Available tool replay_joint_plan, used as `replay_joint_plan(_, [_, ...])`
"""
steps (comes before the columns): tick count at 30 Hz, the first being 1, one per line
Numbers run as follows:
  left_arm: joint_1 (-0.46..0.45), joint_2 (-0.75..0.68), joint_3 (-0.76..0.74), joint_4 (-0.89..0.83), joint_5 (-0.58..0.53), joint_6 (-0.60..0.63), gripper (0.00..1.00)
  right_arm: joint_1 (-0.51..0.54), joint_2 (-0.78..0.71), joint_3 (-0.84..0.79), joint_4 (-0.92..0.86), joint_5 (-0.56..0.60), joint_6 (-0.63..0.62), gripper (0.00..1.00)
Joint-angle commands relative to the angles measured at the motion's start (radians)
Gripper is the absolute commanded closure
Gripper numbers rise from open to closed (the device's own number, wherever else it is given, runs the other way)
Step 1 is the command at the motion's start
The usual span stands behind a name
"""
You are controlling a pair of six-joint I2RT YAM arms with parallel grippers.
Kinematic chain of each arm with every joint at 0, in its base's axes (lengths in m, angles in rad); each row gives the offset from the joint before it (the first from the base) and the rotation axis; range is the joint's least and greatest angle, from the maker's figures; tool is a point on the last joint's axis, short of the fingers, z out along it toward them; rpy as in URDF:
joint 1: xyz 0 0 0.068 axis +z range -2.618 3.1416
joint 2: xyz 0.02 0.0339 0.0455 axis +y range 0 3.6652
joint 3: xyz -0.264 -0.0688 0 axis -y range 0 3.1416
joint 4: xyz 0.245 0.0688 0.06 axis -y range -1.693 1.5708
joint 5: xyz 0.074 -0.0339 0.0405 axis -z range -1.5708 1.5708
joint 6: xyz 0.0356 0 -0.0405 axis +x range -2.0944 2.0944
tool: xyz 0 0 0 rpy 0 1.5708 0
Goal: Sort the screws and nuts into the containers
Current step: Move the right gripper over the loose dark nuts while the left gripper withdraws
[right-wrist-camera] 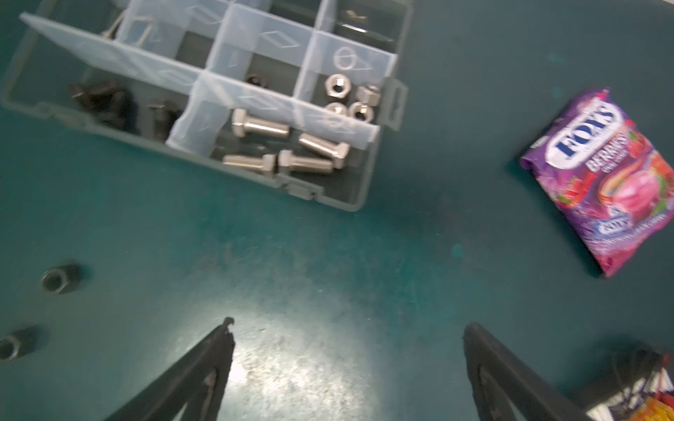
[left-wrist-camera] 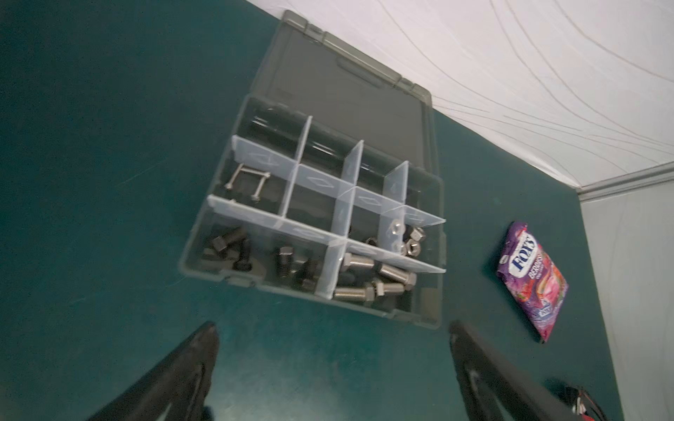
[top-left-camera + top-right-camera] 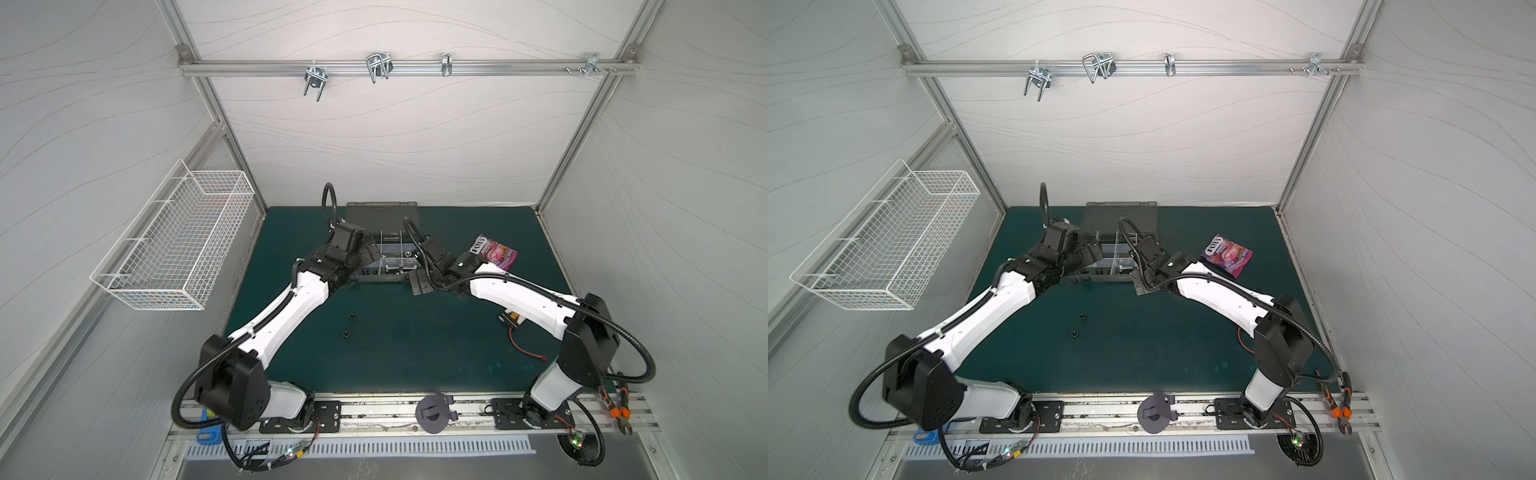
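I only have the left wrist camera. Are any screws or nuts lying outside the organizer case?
Observer: Yes, two black nuts lie loose on the green mat, seen in both top views.
Operator: Is the right gripper holding anything?
Observer: No, the right gripper is open and empty over bare mat.
Operator: Any tools around?
Observer: Orange-handled pliers lie on the front rail, at its right end.

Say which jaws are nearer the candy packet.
Right. Right arm's jaws hang over mat on the candy packet's side of the organizer case; left arm's jaws at its opposite side.
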Motion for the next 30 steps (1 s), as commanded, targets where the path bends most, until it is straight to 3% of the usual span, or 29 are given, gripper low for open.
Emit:
replay_joint_plan(1, [0.003, -0.163, -0.119, -0.007, -0.122, -0.05, 0.01, 0.053, 0.046, 0.048, 0.002, -0.002, 0.006, 0.01])
replay_joint_plan(8, [0.004, -0.533, -0.375, -0.124, -0.182, -0.118, 0.01, 0.142, 0.146, 0.102, 0.031, -0.066, -0.003, 0.01])
replay_joint_plan(17, [0.004, -0.917, -0.57, -0.354, -0.276, -0.292, 0.01, 0.221, 0.298, 0.232, 0.034, -0.156, -0.062, 0.01])
replay_joint_plan(22, [0.005, -1.001, -0.597, -0.464, -0.328, -0.375, 0.01, 0.244, 0.391, 0.316, 0.029, -0.223, -0.086, 0.06])
replay_joint_plan(30, [0.005, -0.98, -0.588, -0.54, -0.376, -0.433, 0.01, 0.265, 0.534, 0.459, -0.005, -0.268, -0.119, 0.14])
